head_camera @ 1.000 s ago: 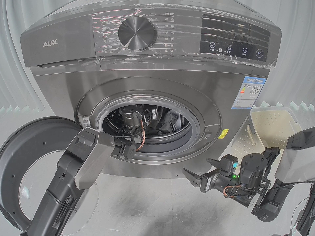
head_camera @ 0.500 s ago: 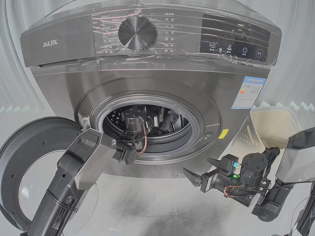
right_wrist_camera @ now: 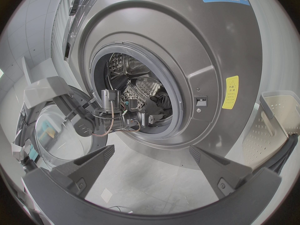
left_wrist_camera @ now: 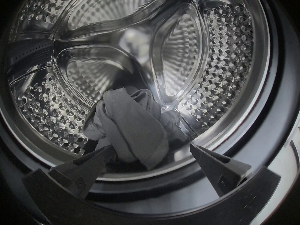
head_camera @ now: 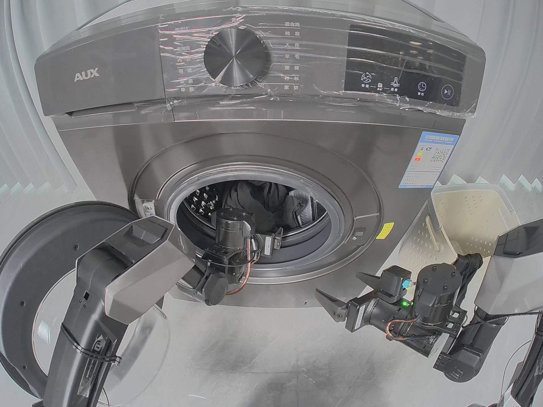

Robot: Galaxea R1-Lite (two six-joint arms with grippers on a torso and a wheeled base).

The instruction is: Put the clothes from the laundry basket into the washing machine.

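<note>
My left end effector (left_wrist_camera: 150,147) hangs at the mouth of the washer (head_camera: 317,142), fingers spread wide, holding nothing. The grey clothes (left_wrist_camera: 131,125) lie inside the drum. My right end effector (head_camera: 337,284) is open and empty, near the basket (head_camera: 475,216).

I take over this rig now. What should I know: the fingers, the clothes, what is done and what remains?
Left gripper: fingers open, empty, at the mouth of the drum.
Right gripper: fingers open, empty, low in front of the washing machine, beside the laundry basket.
Grey clothes lie inside the drum; the door stands open.
Done: some clothes are in. Left: dark clothing still hangs at the basket's near edge; load it too.
</note>
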